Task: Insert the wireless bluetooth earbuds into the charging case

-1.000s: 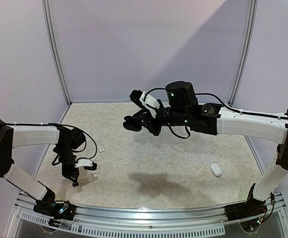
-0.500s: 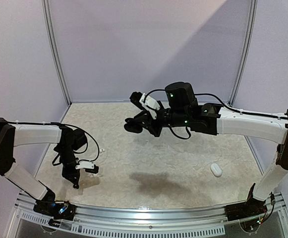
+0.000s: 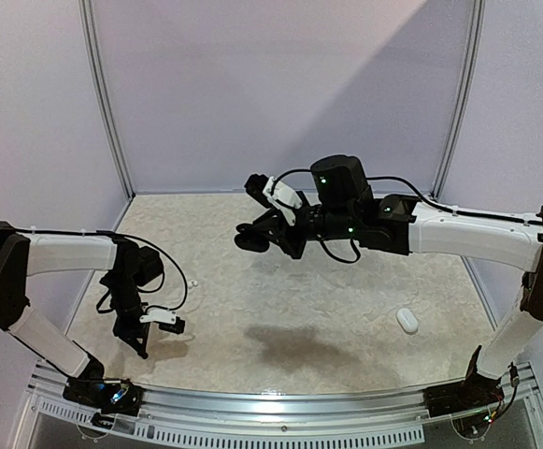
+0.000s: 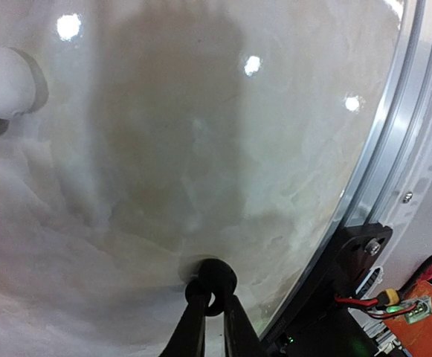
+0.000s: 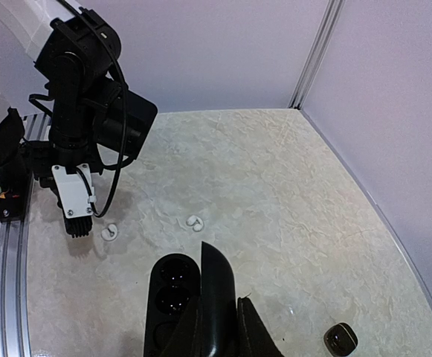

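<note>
Two white earbuds lie on the desk (image 3: 346, 281) at the lower left of the overhead frame. The nearer earbud (image 5: 110, 234) sits just beside the left tool (image 4: 210, 288), not between its fingers. Those fingers are together at the tips; the dark knob there looks like a black bud.

The step in hand looks like picking up that black bud. To do it well, part the fingers, straddle the bud squarely, press to the desk and close gently, since the glossy bean could squirt away.

The second earbud (image 5: 194, 222) lies farther in. A white case (image 3: 407, 321) rests at lower right. Mid-frame, raised, the right tool (image 3: 264, 234) is clamped on the open black charging case (image 5: 171, 294), both wells empty.
</note>
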You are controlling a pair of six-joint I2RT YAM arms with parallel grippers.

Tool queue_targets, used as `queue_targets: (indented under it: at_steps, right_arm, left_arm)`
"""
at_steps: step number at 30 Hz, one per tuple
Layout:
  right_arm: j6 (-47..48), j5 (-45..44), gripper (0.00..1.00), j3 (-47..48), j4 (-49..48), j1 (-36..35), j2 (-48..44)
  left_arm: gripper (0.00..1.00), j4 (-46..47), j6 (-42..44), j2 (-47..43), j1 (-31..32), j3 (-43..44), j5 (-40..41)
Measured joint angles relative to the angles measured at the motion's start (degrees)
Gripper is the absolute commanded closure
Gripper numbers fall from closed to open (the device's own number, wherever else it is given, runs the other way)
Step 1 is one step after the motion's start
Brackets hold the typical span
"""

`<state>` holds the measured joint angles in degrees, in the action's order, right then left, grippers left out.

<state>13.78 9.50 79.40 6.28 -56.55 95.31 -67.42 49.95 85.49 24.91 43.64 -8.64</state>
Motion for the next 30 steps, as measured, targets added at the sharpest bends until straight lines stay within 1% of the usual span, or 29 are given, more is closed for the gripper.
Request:
queue_targets:
  at_steps: [7,19,26,28,30]
  right_arm:
    - [0.0,0.0,0.92,0.0,0.2,0.0,0.0]
    - [0.0,0.0,0.92,0.0,0.2,0.0,0.0]
    - [0.0,0.0,0.92,0.0,0.5,0.0,0.0]
    - [0.0,0.0,0.92,0.0,0.7,0.0,0.0]
    - [0.0,0.0,0.92,0.0,1.0,0.0,0.0]
  left_arm:
    - [0.87,0.0,0.2,0.0,0.1,0.0,0.0]
    - [0.89,0.1,0.9,0.0,0.1,0.0,0.1]
    - [0.88,0.0,1.0,0.0,0.1,1.6,-0.2]
    - [0.87,-0.2,1.2,0.0,0.1,1.8,-0.4]
    - [0.82,-0.5,1.5,0.0,0.1,1.9,-0.6]
